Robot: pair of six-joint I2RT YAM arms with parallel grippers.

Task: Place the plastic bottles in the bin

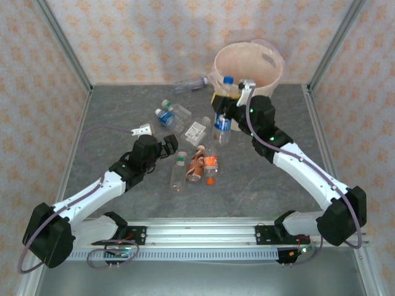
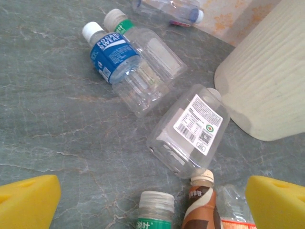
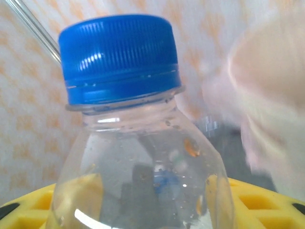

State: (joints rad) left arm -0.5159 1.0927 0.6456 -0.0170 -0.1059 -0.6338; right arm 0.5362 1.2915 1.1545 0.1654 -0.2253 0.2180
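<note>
A grey marbled table (image 1: pixel 123 105) is seen, closed in by patterned panels. The bin (image 1: pixel 237 58), round and beige-pink, is stood at its far side, and all places are given from it. The right arm (image 1: pixel 302 166) is stretched from the near right up to the bin's near left side. The left arm (image 1: pixel 92 191) is bent well to the near left of the bin.

The right gripper (image 1: pixel 225 100) is closed on a blue-capped bottle (image 3: pixel 121 143), which is held upright just beside the bin's near left wall, outside the bin. Yellow pads (image 3: pixel 267 205) are seen on both sides of its clear shoulder. A blue label seen below the fingers in the top view appears to belong to it. The left gripper (image 1: pixel 171 145) is spread wide, gripping nothing, with its fingers (image 2: pixel 28 202) above the table, well to the near left of the bin.

The other bottles are seen lying on the table, outside the bin. A square bottle (image 2: pixel 190 131) with a white label is found nearest the bin, to its near left and apart from its wall. Farther left, a blue-labelled bottle (image 2: pixel 112 57) is laid against a green-capped bottle (image 2: pixel 152 52). One clear bottle (image 1: pixel 190 84) is laid left of the bin by the back panel. Farther to the near side, a brown bottle (image 2: pixel 200 205), a green-labelled bottle (image 2: pixel 155 212) and an orange-labelled bottle (image 1: pixel 211 163) are clustered.
</note>
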